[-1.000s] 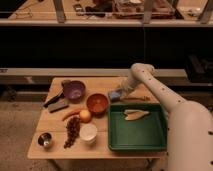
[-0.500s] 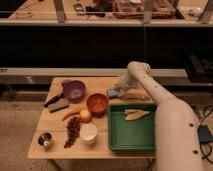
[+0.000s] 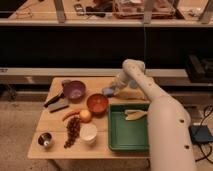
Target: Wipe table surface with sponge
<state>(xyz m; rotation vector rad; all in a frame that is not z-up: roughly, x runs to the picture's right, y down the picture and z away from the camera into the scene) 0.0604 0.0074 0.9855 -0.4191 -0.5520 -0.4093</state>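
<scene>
The table surface point(image 3: 59, 122) is a light tan wooden top. My white arm reaches in from the lower right, over the green tray. My gripper point(image 3: 111, 91) is at the table's back middle, just right of the orange bowl point(image 3: 97, 103). It is shut on the sponge point(image 3: 107, 92), a small pale blue-grey block held low at the tabletop, beside the bowl's far rim. I cannot tell whether the sponge touches the wood.
A purple bowl point(image 3: 75, 90) and a dark grey block with a black handle point(image 3: 56, 102) sit at the back left. A carrot point(image 3: 70, 114), an orange fruit point(image 3: 85, 115), dark grapes point(image 3: 73, 131), a white cup point(image 3: 88, 133) and a metal cup point(image 3: 45, 140) are in front. The green tray point(image 3: 120, 140) holds a pale peel point(image 3: 136, 114).
My gripper and the sponge have shifted slightly left and towards the back. The elbow has swung left, and the forearm now fills more of the lower right.
</scene>
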